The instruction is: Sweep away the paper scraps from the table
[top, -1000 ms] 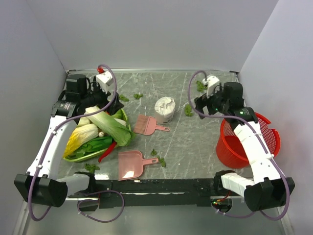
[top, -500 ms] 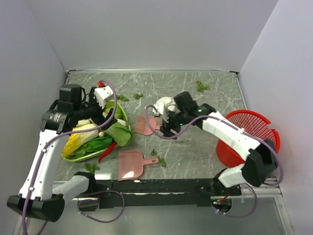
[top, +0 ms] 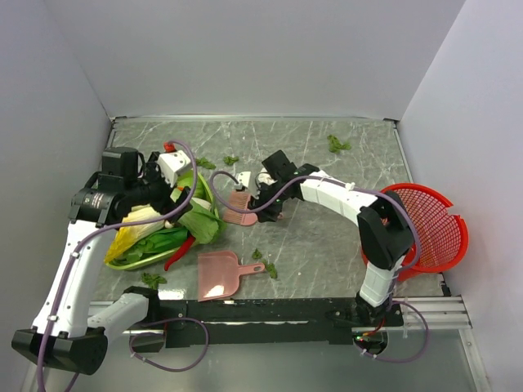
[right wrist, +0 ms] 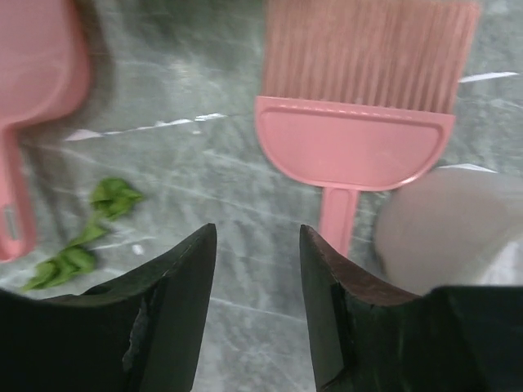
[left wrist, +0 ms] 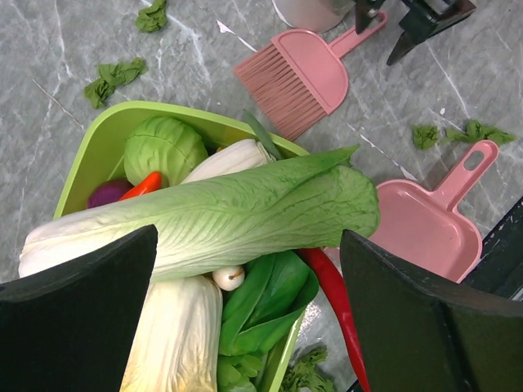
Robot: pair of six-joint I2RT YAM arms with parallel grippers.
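Small green paper scraps lie scattered on the dark marble table point(top: 327, 237): at the back right point(top: 335, 144), behind the tray point(top: 231, 160), by the dustpan point(top: 263, 265) and at the front left point(top: 151, 279). In the right wrist view two scraps point(right wrist: 98, 212) lie left of my right gripper point(right wrist: 257, 229), which is open over bare table. The pink brush point(right wrist: 355, 139) lies just ahead, its handle beside the right finger. From above, that gripper point(top: 263, 206) is at the handle end of the brush point(top: 239, 207). My left gripper point(left wrist: 248, 233) hangs wide open over the vegetables, holding nothing.
A green tray point(top: 204, 189) of lettuces, cabbage and a red chilli fills the left side. The pink dustpan point(top: 219, 275) lies near the front edge. A white bucket with a crumpled white liner sits behind the brush handle. A red basket point(top: 425, 229) stands upright at the right edge.
My right arm has swung from the back right corner to the brush in the middle, its jaws narrowing. The left arm has shifted a little over the tray. The red basket has not moved.
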